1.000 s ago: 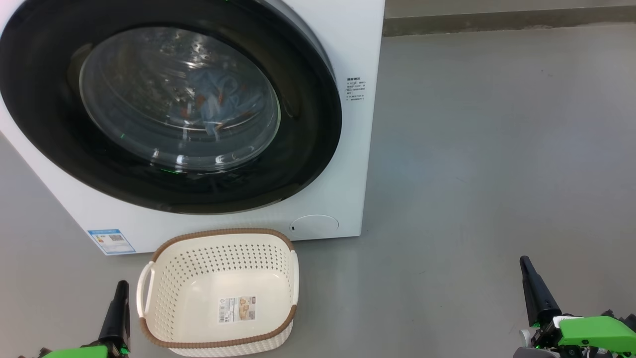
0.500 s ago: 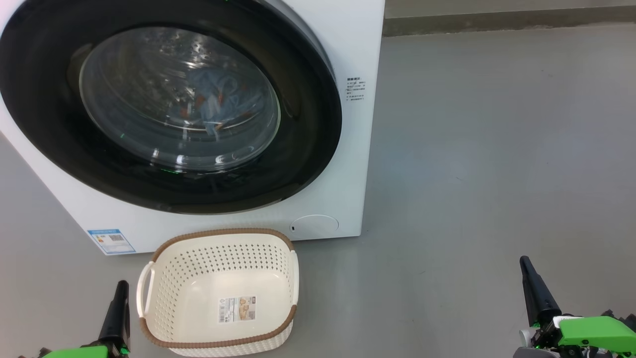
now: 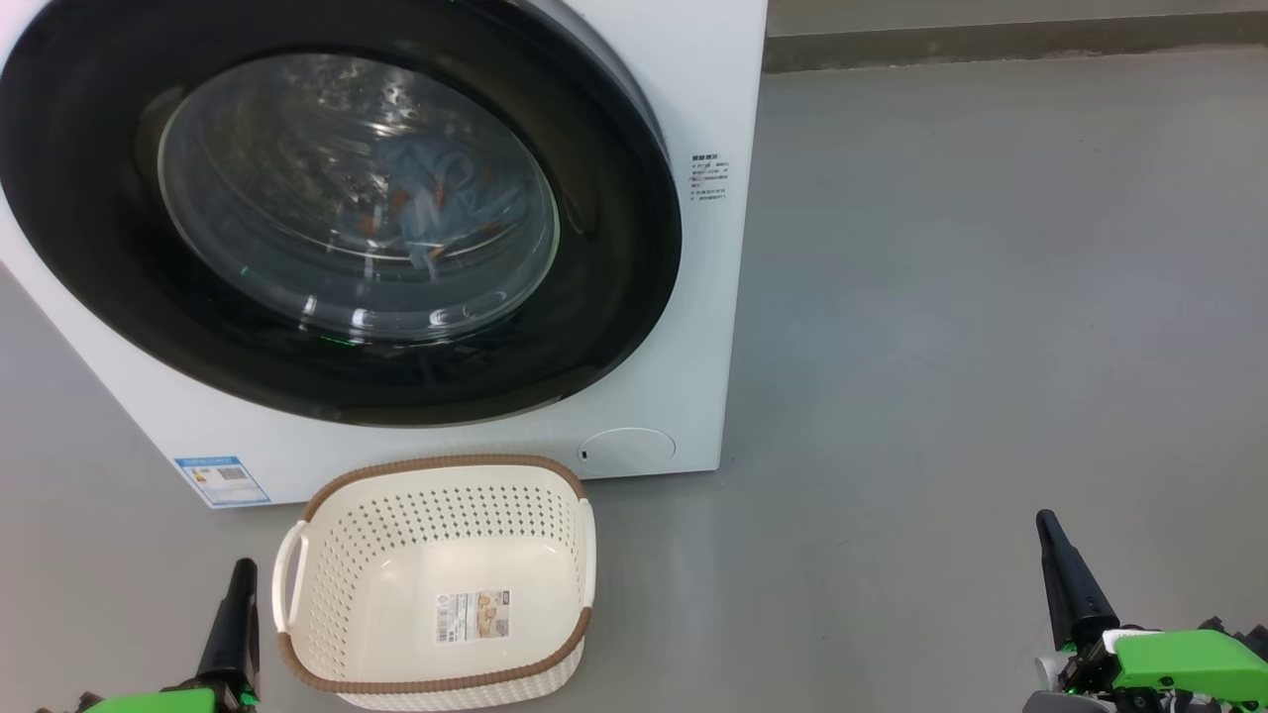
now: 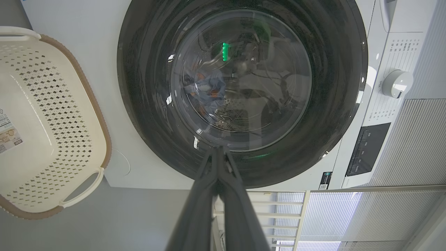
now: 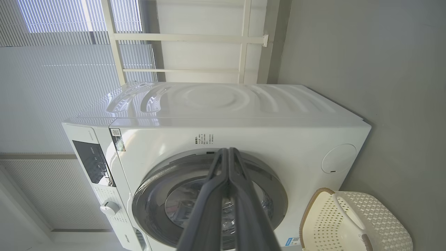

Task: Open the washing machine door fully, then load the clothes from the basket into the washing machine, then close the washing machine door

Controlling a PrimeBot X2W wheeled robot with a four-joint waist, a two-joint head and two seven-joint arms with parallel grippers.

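Note:
The white washing machine (image 3: 693,79) fills the upper left of the head view, its black-rimmed round door (image 3: 614,248) lying flush against the front. Through the glass I see light blue clothes (image 3: 436,198) with orange-brown print inside the drum, also visible as clothes (image 4: 207,89) in the left wrist view. The cream basket (image 3: 436,579) stands on the floor in front of the machine, holding nothing but its label. My left gripper (image 3: 238,594) is shut, just left of the basket. My right gripper (image 3: 1052,550) is shut, far to the right over bare floor.
Grey floor (image 3: 941,297) spreads to the right of the machine. A wall base (image 3: 991,40) runs along the top right. The control panel and dial (image 4: 397,83) sit on the machine's upper front. A white window frame with blinds (image 5: 139,52) stands behind the machine.

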